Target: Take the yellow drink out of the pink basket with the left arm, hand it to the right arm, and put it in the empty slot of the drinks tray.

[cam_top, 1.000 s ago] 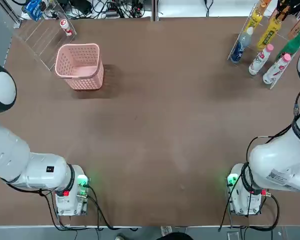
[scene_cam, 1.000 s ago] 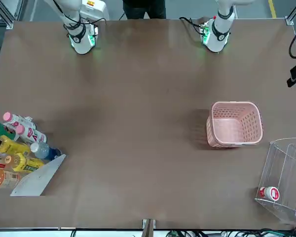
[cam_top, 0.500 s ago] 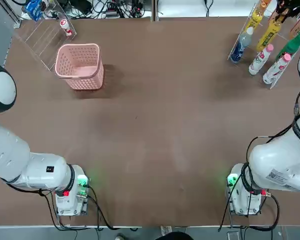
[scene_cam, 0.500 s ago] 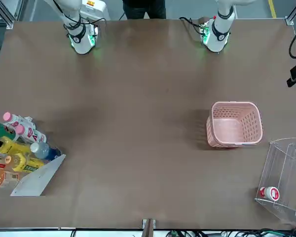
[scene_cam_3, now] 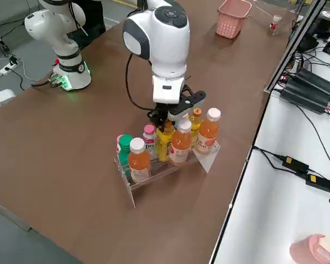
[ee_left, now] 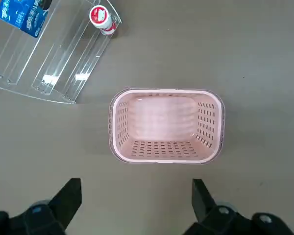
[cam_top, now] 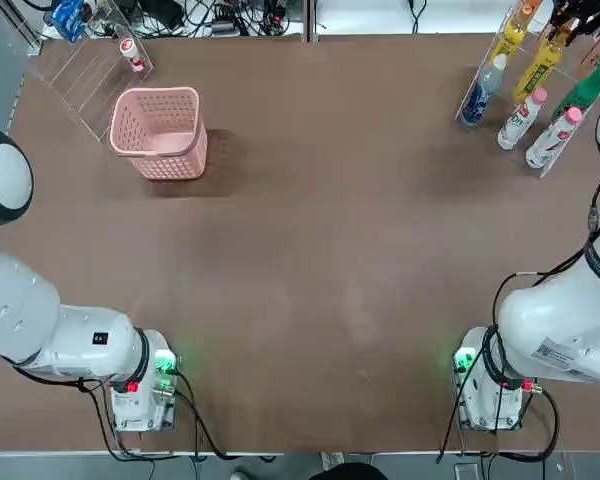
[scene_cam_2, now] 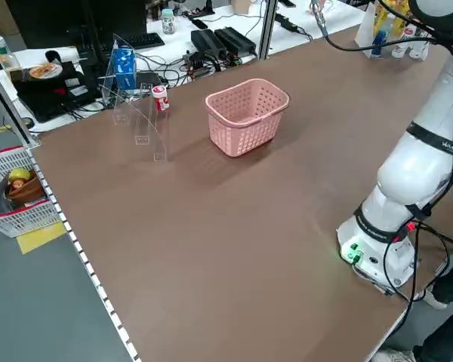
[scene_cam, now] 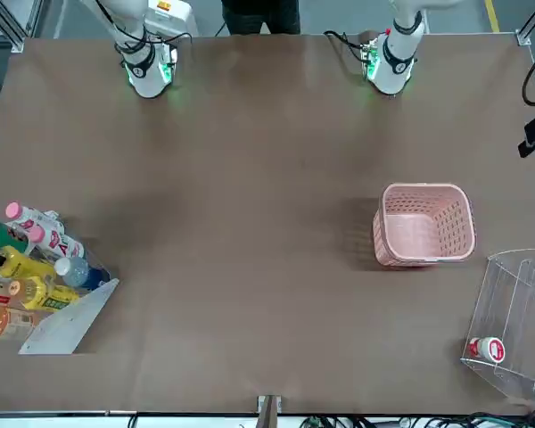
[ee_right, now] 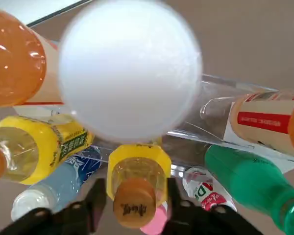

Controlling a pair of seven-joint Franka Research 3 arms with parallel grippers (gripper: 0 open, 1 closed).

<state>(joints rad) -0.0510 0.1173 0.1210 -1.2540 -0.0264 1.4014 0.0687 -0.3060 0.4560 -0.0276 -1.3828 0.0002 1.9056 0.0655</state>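
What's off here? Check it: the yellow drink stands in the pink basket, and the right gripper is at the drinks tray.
The basket part is wrong: the left wrist view shows the pink basket empty, with the open left gripper above it. The right gripper is at the drinks tray.

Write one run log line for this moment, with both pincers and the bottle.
left pincer open over empty pink basket | right pincer around yellow bottle | bottle in the drinks rack
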